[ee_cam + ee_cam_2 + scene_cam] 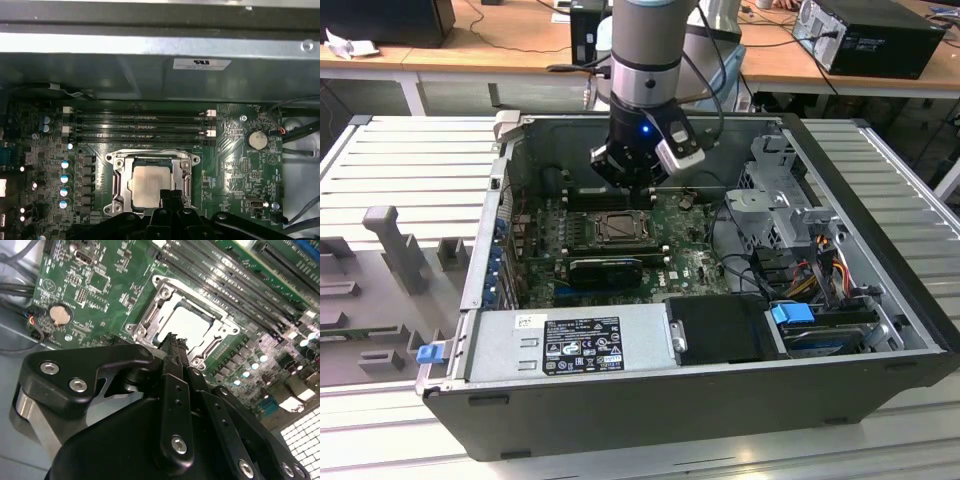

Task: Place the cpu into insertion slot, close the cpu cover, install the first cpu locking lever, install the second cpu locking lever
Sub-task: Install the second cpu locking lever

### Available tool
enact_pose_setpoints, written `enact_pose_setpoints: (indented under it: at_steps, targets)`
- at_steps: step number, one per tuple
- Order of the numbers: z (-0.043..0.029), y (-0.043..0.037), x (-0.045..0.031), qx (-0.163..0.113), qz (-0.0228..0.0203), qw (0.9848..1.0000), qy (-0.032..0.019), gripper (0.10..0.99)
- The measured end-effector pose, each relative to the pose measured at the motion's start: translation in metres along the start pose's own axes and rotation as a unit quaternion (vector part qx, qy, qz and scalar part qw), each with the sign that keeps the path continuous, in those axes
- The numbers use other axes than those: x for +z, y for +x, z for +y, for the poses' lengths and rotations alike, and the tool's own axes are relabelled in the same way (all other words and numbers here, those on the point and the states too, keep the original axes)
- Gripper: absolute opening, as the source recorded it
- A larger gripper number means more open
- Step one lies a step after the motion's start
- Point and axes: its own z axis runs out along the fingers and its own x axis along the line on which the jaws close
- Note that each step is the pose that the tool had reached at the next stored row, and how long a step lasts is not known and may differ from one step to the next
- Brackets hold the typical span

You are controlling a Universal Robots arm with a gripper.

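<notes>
In the exterior view, an open computer case lies on its side on a ribbed metal table, and the arm reaches down into it so that the gripper hangs just above the socket on the green motherboard. A black fan shroud sits just beside the socket towards the camera, a grey power supply lies beyond that along the case's near wall, and a drive cage with loose cables stands well apart from the socket on the exterior view's right. In the second wrist view, the gripper fills the foreground and its black fingers are pressed together with nothing between them, their tips over the near edge of the socket. The cpu lies flat in the socket, its dull silver top facing up, and the cpu cover lies down around it as a silvery frame. Memory slots run along the socket's far side, and a coin battery sits well apart from it. In the first wrist view, the cpu sits square to the socket, framed by the cpu cover, with the fingertips overlapping its corner, and the memory slots lie parallel to the socket's edge.
</notes>
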Motion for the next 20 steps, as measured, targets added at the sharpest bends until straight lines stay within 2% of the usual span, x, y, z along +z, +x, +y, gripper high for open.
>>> enact_pose_setpoints:
  at_steps: [6,10,20]
  targets:
    - [-0.0152,0.0002,0.001,0.0,0.0001,1.0,0.0,0.106]
    - [-0.0305,0.0005,0.0021,0.0,0.0002,1.0,-0.0007,0.106]
    - [-0.0416,0.0123,0.0103,-0.009,0.001,0.9999,-0.0053,0.106]
